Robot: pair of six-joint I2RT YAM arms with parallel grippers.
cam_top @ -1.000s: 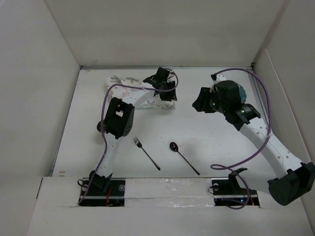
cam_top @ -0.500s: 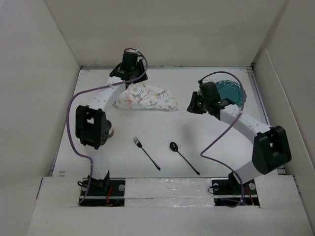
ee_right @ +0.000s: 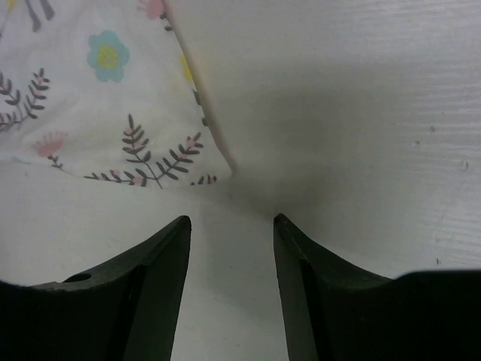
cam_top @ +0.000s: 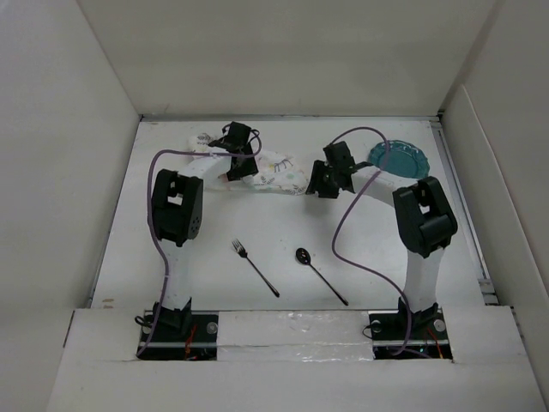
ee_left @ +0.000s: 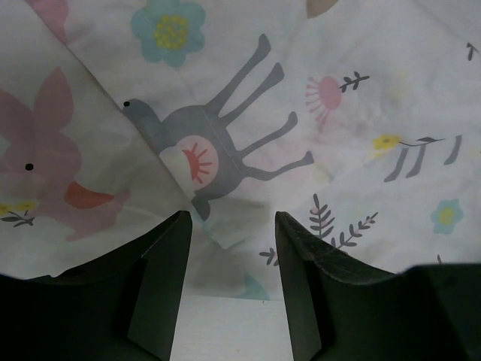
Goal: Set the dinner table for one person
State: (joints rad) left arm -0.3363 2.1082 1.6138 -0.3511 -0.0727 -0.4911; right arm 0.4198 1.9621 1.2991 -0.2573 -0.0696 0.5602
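Note:
The dinner table (cam_top: 377, 249) is a large white tabletop walled by white panels. A pale cloth placemat (cam_top: 276, 172) printed with animals and leaves lies rumpled at the back middle. My left gripper (cam_top: 235, 170) is open and low over the mat's left part. In the left wrist view the jaws (ee_left: 231, 222) straddle a folded edge of the mat (ee_left: 225, 143). My right gripper (cam_top: 316, 186) is open at the mat's right corner. In the right wrist view that corner (ee_right: 218, 169) lies just ahead of the empty gripper (ee_right: 231, 222).
A teal plate (cam_top: 400, 160) sits at the back right, beside the right arm. A dark fork (cam_top: 255, 268) and a dark spoon (cam_top: 319, 275) lie near the front middle. White walls close the table on the left, back and right.
The left gripper moved left to the mat's left part. The right gripper moved left to the mat's right corner. The mat lies about as spread as a second ago.

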